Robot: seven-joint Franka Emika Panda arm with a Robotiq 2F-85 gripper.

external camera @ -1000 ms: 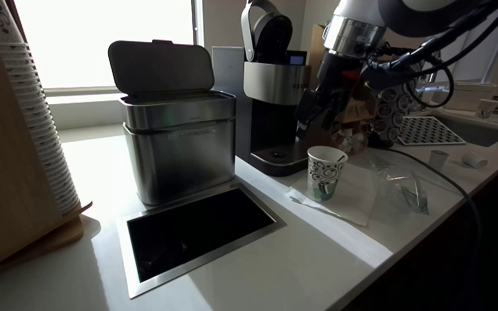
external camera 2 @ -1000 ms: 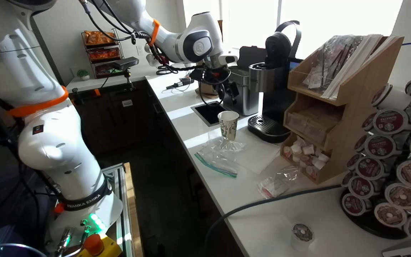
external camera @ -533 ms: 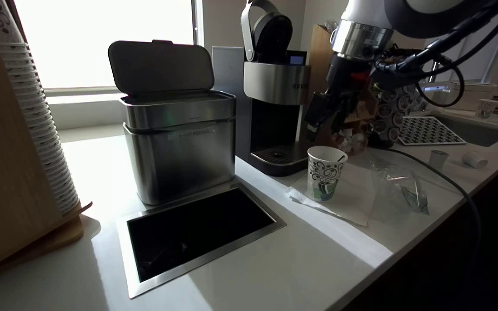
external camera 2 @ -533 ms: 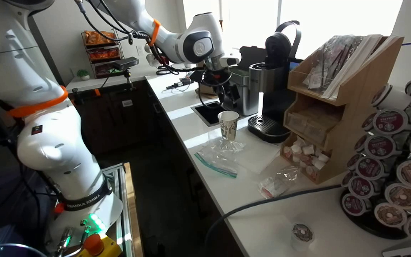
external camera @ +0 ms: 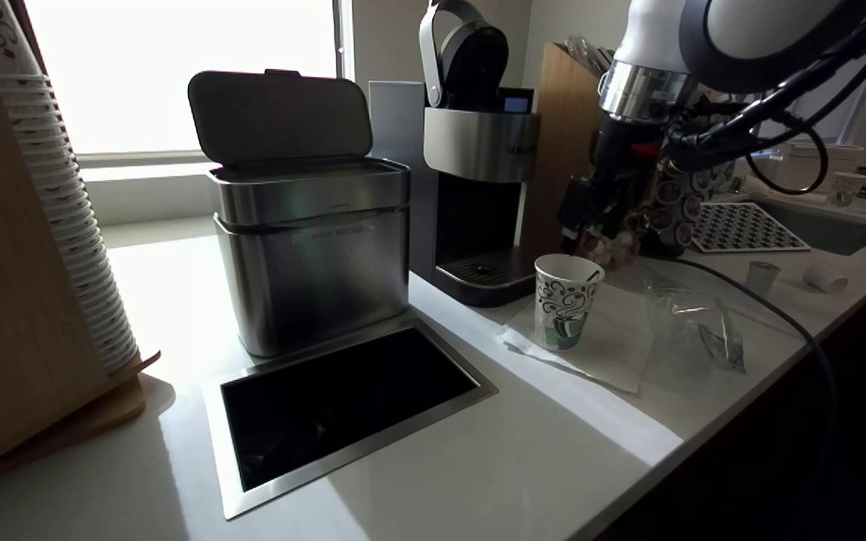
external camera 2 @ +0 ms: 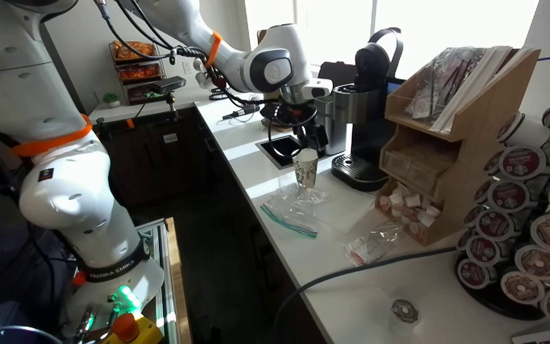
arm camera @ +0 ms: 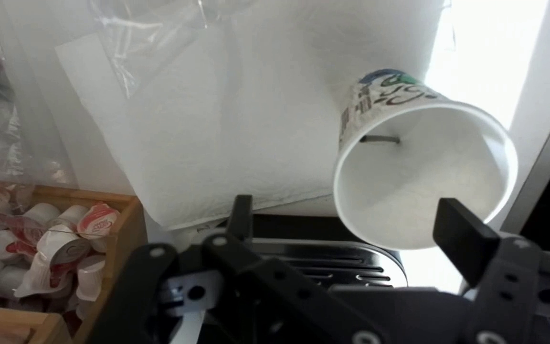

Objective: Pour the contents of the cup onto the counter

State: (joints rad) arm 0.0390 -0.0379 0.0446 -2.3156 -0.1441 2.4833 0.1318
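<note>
While checking the wrist view, found Robotiq gripper (arm camera: 350, 222) spread wide, with black finger pads (arm camera: 242, 215) well apart and nothing held between. Saw pad at that view's right overlapping mouth of white paper cup (arm camera: 423, 162); could not judge contact. Located cup standing upright on white paper towel (external camera: 621, 347), spread on white counter (external camera: 508, 473). Noted dark printed swirls and green patches on cup wall, plus thin dark sliver (arm camera: 379, 139) inside, too small to identify. In both exterior views, saw gripper pointing down near cup rim, below wrist of white Panda arm (external camera 2: 282, 40). Logged Keurig coffee maker (external camera: 478, 146) just beside towel in an exterior view, with top raised. Recorded metal-framed cut-out (external camera: 365, 444) in counter, across sunlit strip (external camera: 568, 394) from cup, with brushed-steel bin (external camera: 320, 278) just beyond, open-lidded and marked "K-CUP RECYCLE". Found clear zip bag (external camera 2: 291, 212) with green seal near cup, partly over towel. Observed wooden organizer (external camera 2: 485, 157) in an exterior view, with creamer tubs (external camera 2: 411, 210) in lowest compartment, then pod carousel (external camera 2: 498, 302) beside, loaded with coffee pods (external camera 2: 496, 225). Noted single coffee pod (external camera 2: 404, 317) on counter, well apart from cup.
</note>
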